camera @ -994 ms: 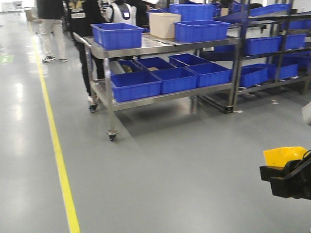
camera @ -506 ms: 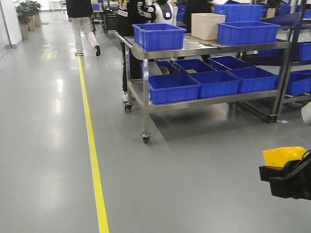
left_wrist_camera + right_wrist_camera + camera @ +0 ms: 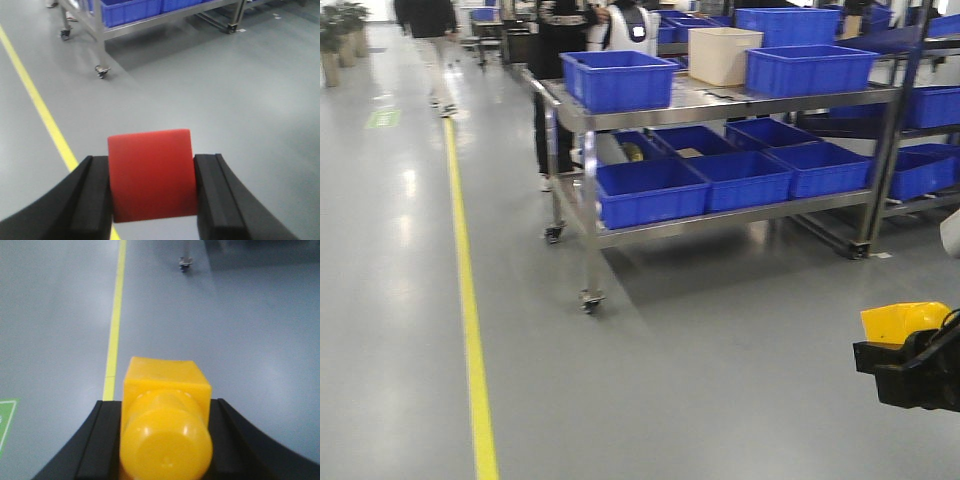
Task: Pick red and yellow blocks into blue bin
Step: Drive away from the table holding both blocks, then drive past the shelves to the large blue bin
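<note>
The left tool (image 3: 151,200) is clamped on a red cube (image 3: 150,172), its black fingers pressed flat against the cube's two sides, as the robot crosses a factory floor (image 3: 720,330). The right tool (image 3: 165,440) is likewise closed on a yellow brick (image 3: 162,385), whose round stud points at the wrist camera. From the front the brick shows as a yellow corner above the black gripper at the lower right.

Over the last second the scene ahead has slid about while both loads stayed put. The steel trolley (image 3: 720,112) with its blue crates (image 3: 615,80) and cream tub (image 3: 723,55) drifted to the right of the front view, then back a little to the left. The yellow line (image 3: 470,330) painted on the floor changed its slant with it. A person (image 3: 430,20) walking away at the far left is still well in the picture. The yellow brick sits at the same spot in the front view throughout, so it looks as if the base is turning or rolling and the arms are simply carrying.

For the task, that reads as the picking done and the delivery under way. Neither block is in the blue bin yet (which I cannot pick out with any confidence among the crates in view). Both hang over bare floor, well short of the trolley, so a slip now would send a block to the ground.
</note>
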You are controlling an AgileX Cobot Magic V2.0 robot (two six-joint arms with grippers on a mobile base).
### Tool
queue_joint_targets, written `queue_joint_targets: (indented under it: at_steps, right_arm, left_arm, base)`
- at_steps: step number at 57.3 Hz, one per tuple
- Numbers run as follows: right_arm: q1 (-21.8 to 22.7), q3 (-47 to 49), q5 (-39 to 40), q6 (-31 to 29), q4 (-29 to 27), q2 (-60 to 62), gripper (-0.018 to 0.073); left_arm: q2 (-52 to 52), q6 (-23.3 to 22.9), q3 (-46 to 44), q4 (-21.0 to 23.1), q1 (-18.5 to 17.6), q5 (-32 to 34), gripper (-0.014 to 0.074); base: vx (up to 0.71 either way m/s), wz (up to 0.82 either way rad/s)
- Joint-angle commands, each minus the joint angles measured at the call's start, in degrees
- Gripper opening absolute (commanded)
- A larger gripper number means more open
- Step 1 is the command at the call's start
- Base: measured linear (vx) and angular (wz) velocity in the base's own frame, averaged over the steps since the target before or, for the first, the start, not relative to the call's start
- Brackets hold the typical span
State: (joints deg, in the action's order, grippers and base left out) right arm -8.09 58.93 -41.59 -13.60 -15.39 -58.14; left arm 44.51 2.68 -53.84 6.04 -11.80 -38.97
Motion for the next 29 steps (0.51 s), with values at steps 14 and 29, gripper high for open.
queue_joint_targets:
  at_steps: [14,29]
  right_arm:
    - [0.0,1.6,4.3,-0.4,-0.5,1.1,-0.0010]
    - [0.0,1.6,4.2,-0.4,-0.5,1.1,-0.0010]
  left_arm:
    - [-0.1,-0.2,-1.4,0.7,-0.1,4.7,0.0002]
    - [-0.1,-0.2,-1.4,0.7,-0.1,4.7,0.0002]
  base:
    - [0.41,-0.45]
    - [0.44,-0.41]
